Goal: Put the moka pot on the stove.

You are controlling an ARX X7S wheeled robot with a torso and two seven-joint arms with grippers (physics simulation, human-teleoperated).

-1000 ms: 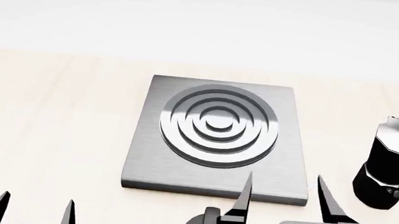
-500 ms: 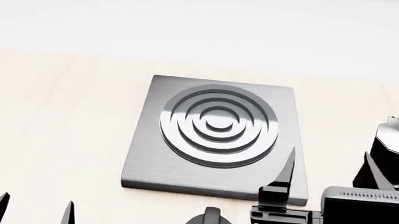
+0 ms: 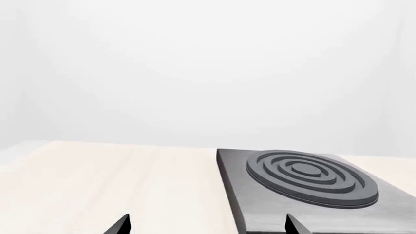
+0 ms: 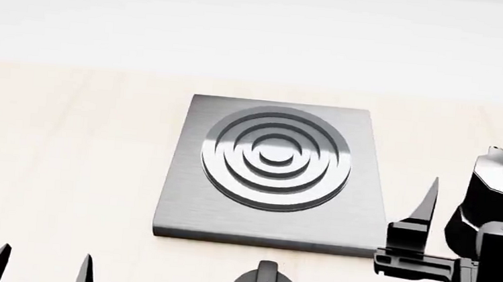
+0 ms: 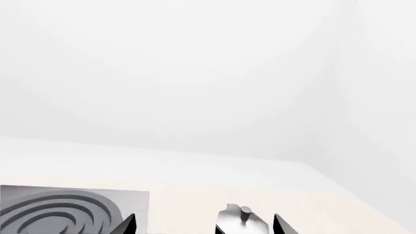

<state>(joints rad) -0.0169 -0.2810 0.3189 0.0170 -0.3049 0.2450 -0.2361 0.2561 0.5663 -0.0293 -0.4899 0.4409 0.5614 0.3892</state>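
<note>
I'm lining the right hand (image 5: 202, 223) up on the small black faceted moka pot (image 4: 491, 200) — fingers apart, nothing gripped; next, close on it, then carry to the brushed-grey square stove (image 4: 227, 216).

The right gripper (image 4: 457, 218) is reaching forward at the near right of the scene, its black wrist block low at the edge and one pointed finger (image 4: 424, 202) standing upright; its jaws are spread apart. The left gripper (image 4: 39, 266) is sitting low at the near left, fingers parted and pointing forward.
</note>
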